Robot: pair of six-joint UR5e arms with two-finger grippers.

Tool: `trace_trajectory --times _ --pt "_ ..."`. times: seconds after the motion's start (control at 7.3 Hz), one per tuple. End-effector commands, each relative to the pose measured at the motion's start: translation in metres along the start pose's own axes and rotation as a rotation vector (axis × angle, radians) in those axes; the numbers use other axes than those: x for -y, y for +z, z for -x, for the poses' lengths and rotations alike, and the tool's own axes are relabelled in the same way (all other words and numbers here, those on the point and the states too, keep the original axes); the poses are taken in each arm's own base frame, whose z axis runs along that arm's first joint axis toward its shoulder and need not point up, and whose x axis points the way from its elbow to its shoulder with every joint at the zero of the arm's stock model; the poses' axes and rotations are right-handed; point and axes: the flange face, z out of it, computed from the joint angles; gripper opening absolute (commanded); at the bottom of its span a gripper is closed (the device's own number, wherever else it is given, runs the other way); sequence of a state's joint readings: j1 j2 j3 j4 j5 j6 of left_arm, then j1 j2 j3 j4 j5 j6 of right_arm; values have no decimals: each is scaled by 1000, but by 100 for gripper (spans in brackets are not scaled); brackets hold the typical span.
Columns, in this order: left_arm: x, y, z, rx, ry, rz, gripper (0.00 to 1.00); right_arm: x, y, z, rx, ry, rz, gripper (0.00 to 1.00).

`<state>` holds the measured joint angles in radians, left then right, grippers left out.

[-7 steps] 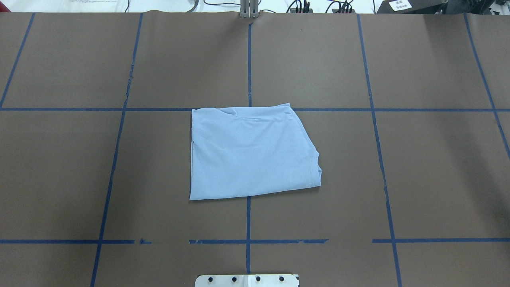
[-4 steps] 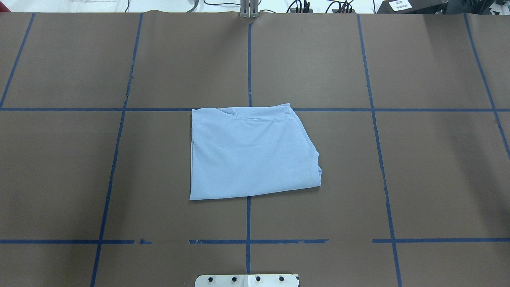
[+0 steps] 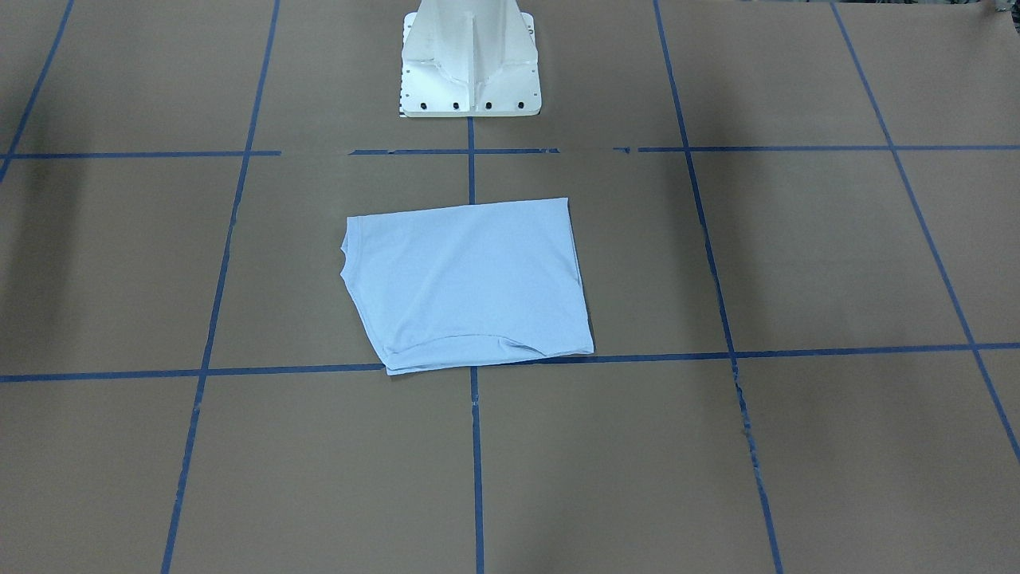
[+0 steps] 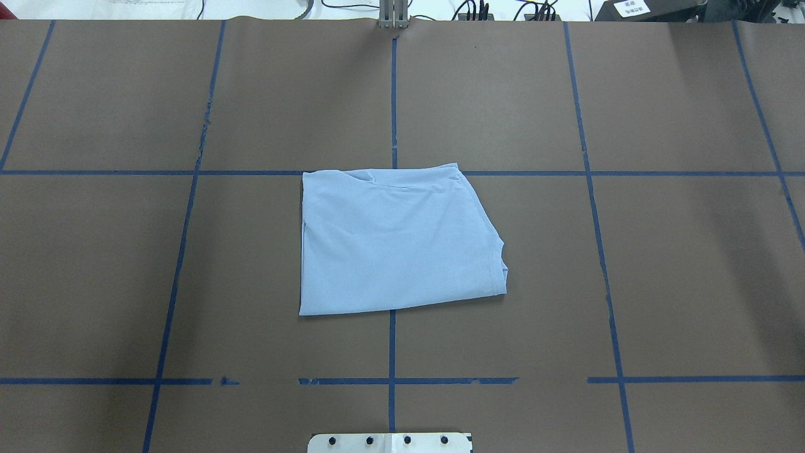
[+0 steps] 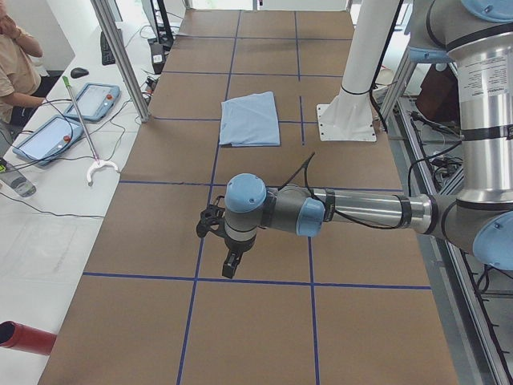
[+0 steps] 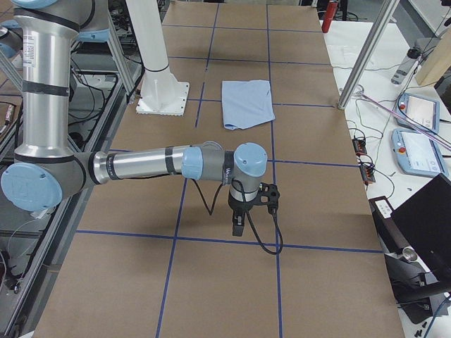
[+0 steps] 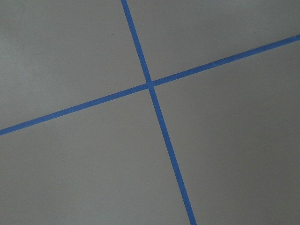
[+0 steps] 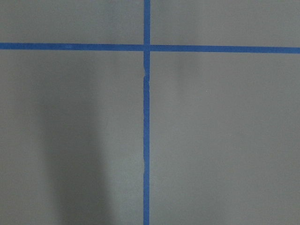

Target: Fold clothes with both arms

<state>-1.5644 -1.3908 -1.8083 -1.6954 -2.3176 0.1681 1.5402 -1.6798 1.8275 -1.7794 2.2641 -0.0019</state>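
Overhead exterior view takes in the largest thing, the brown-covered table (image 4: 692,251), marked into big squares by blue tape lines (image 4: 391,94). Neither arm shows in this view.

From the camera at the robot's left end, the left arm (image 5: 361,210) reaches out level over that end of the table, well apart from the garment. From the opposite end, the right arm (image 6: 141,163) does the same over its own end. Between them, at the robot's edge of the table, stands the white pedestal (image 3: 470,56).

One light blue T-shirt (image 4: 396,242) lies flat at the middle of the table, straight out from the pedestal. It is folded into a rough rectangle and lies across the centre tape line, its far edge touching a cross line. A hemmed edge shows at its corner on the robot's right. Nothing touches it.

Pointing straight down, the left claw (image 5: 228,273) hangs well above the table near a tape line. The right claw (image 6: 237,232) hangs likewise. How far either stands open I cannot tell, and nothing shows in their grip. Both wrist cameras see only brown cover and crossing tape.
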Motion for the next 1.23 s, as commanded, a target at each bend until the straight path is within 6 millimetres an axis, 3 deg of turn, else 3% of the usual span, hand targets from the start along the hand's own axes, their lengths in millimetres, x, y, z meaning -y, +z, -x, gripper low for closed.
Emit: trace_trajectory --times 0.0,0.14,1.1 --pt "-16 7 4 -12 -17 22 100 -14 9 -7 3 -2 2 100" --pt "-19 7 4 -12 -18 24 100 -22 14 -11 1 -37 -41 100" --pt "-16 1 -1 -6 -12 10 100 -23 13 -10 9 -39 -47 100"
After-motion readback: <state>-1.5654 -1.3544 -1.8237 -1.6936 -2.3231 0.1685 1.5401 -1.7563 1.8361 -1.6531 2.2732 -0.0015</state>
